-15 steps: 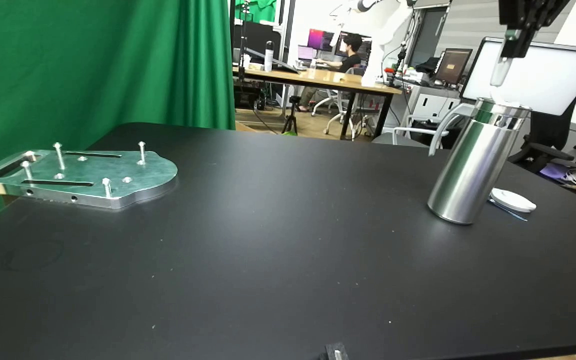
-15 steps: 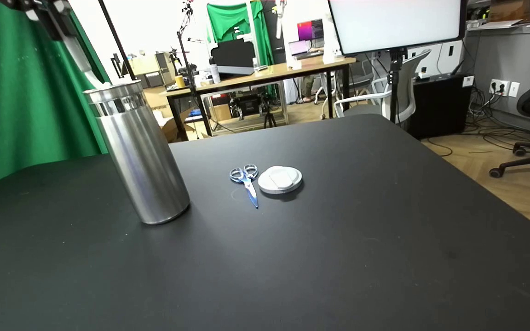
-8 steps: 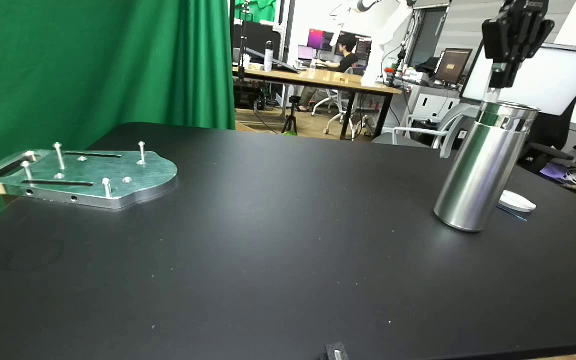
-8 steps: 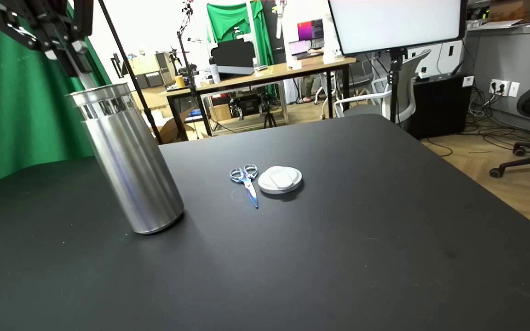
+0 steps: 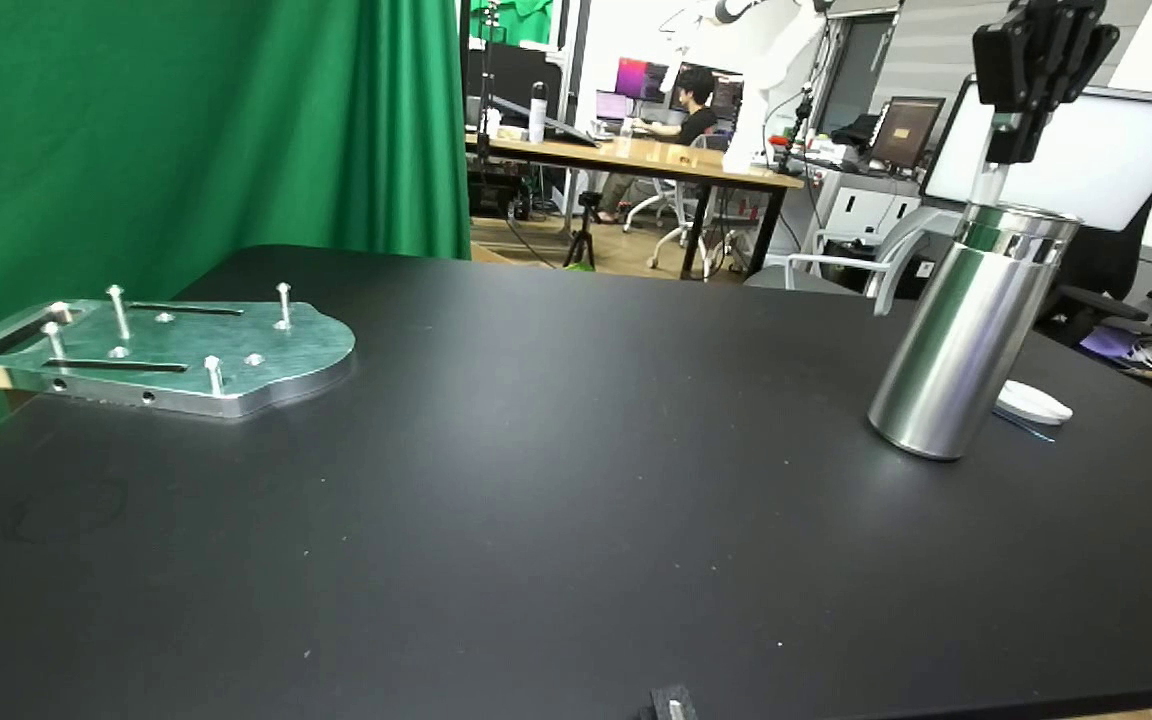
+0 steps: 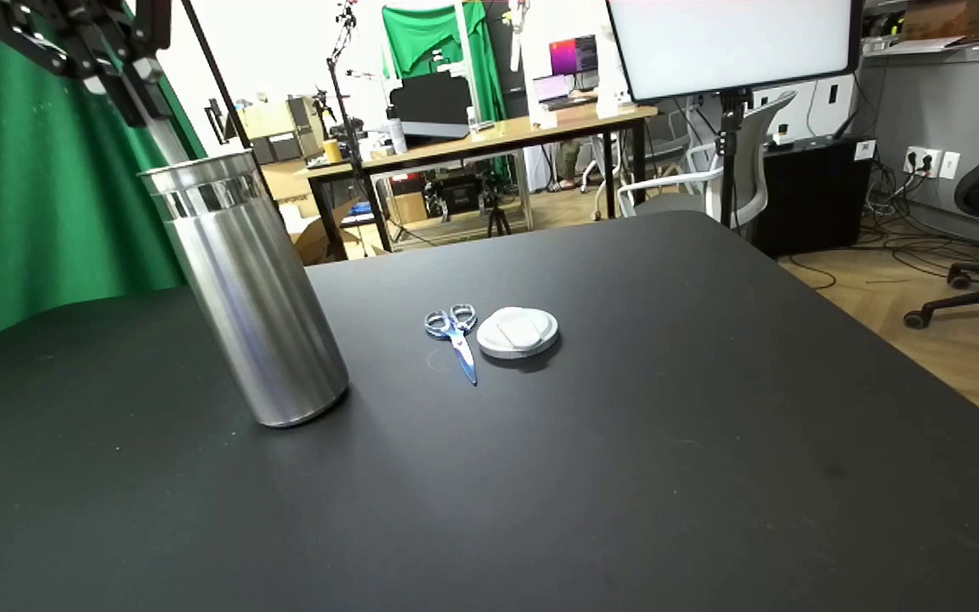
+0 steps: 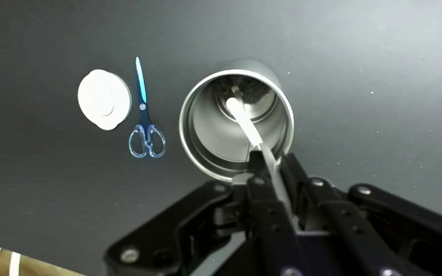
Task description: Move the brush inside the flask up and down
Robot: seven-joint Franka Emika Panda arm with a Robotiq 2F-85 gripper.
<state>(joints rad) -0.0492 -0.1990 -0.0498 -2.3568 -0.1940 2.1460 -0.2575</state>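
Gripping a slim white long-handled brush point(image 7: 246, 122) near its upper end, the black two-fingered gripper point(image 7: 274, 158) stands narrow above the tall brushed-steel flask point(image 5: 974, 335), at the right of the black table point(image 5: 536, 510) in an exterior view; the handle point(image 5: 989, 184) dips inside. Judging by looks, it is light, stiff and smooth, best pinched high. Against half a second ago, the gripper sits slightly higher, baring more handle.

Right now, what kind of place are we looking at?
Probably a robotics lab, perhaps in an office. At the back of an exterior view there's what looks like a white jointed robot arm, a purple-lit rectangular monitor and a dark-haired person in a black top.
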